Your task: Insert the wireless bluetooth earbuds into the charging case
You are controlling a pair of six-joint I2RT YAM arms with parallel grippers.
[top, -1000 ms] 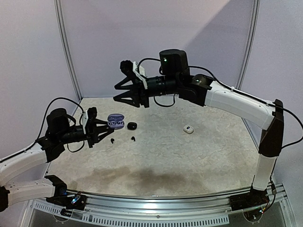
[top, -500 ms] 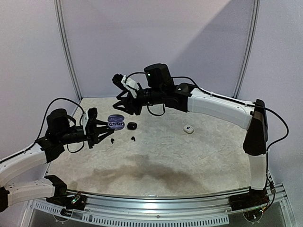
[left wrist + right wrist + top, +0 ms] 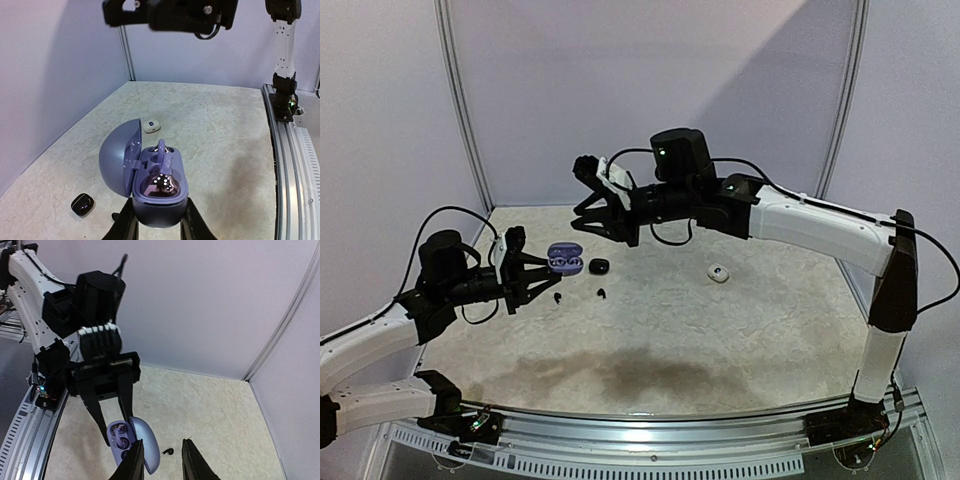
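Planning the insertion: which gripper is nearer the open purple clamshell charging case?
Left. The left gripper clamps the open purple clamshell charging case by its left end; the right gripper hangs above it, apart.

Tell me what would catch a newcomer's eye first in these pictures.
The purple charging case, flipped open, stands out, clamped in the left pincer at the left of the table. Above it hangs the right pincer, jaws apart and empty. A small white case lies alone toward the right.
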